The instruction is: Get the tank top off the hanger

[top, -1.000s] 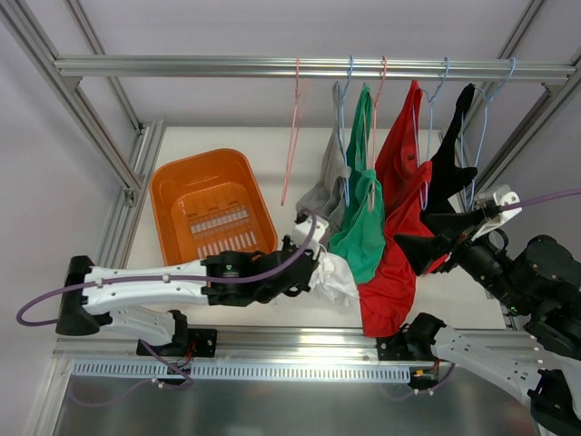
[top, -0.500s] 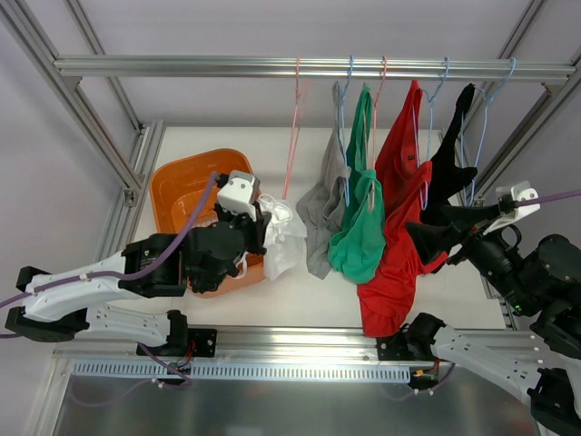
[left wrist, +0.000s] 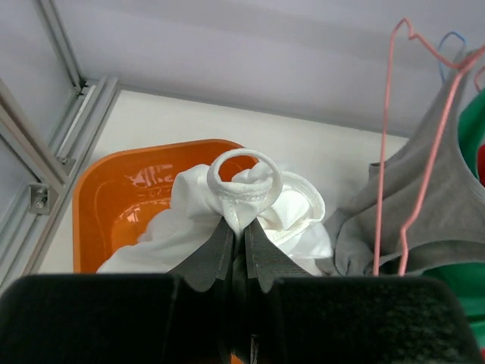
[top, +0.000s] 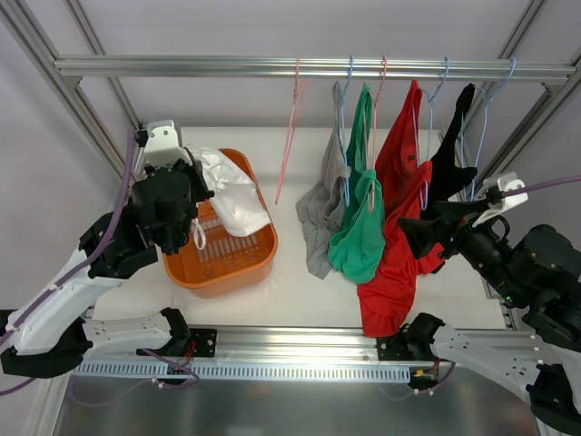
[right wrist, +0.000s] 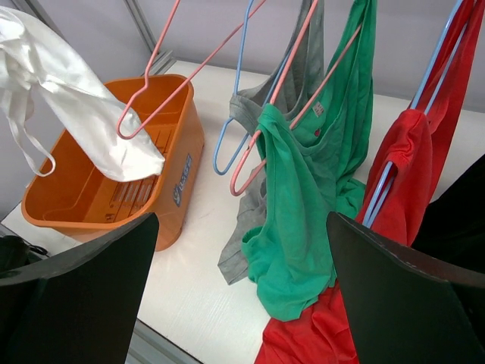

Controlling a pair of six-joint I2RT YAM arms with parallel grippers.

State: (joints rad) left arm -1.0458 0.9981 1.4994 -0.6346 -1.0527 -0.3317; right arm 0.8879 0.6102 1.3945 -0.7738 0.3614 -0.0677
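orange basket | white tank top above, in left pincer

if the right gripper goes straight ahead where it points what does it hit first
Probably the green tank top, centred between its open fingers; the red top hangs close beside, depth unclear.

Probably a robotics lab: aluminium-extrusion frame around a white table.

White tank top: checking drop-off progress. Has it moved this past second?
Yes. The white tank top went left, from right of the empty pink hanger to over the orange basket, in the left gripper.
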